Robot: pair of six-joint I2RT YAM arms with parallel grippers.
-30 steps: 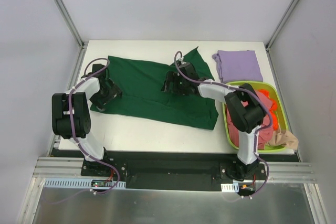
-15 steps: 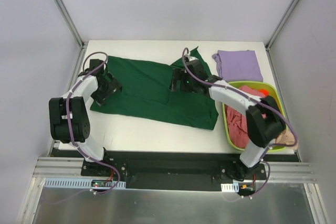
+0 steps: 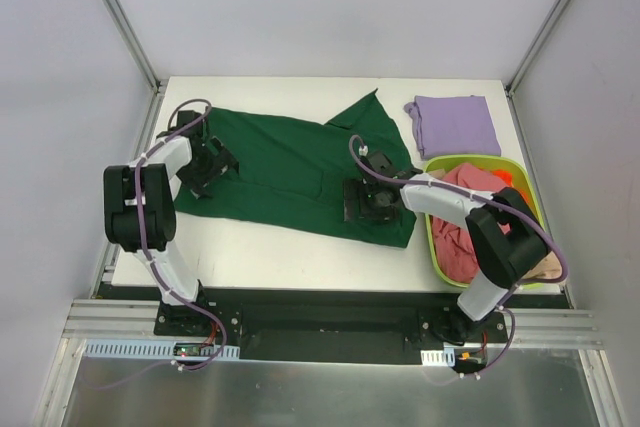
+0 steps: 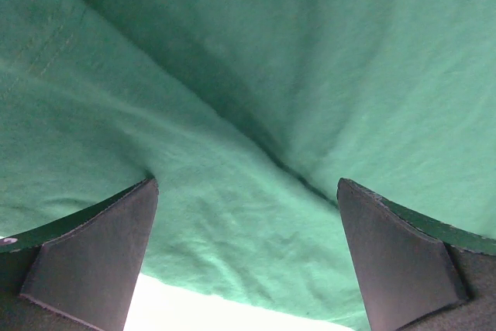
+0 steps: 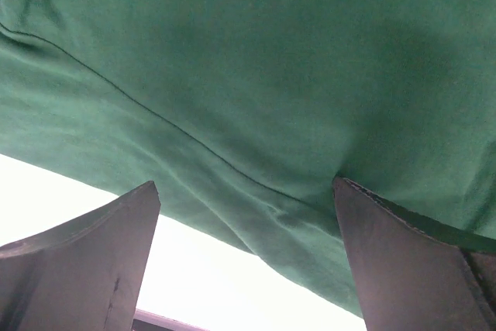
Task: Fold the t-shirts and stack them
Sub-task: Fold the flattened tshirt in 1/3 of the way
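Top view, left claw (image 3: pixel 205 169): spread wide, holding nothing, low over the left end of the green shirt (image 3: pixel 285 162).
Top view, right claw (image 3: pixel 366 202): spread wide, empty, above the same shirt's near right corner.
Top view, shirts: green one laid out across the tabletop (image 3: pixel 270 252); lilac shirt (image 3: pixel 455 125) folded at the far right; red shirt (image 3: pixel 458 227) and beige shirt (image 3: pixel 548 267) in the basket (image 3: pixel 432 247).
Handling, judged: light, limp, creases easily; best taken at hems and corners, both ends together.
Arm pose: left elbow raised, forearm reaching forward; right forearm reaching leftward past the basket.
Left wrist view: fingers (image 4: pixel 93 253) apart, wrinkled green cloth between them, a strip of pale tabletop below.
Right wrist view: fingers (image 5: pixel 85 261) apart over the hem; contact cannot be told.
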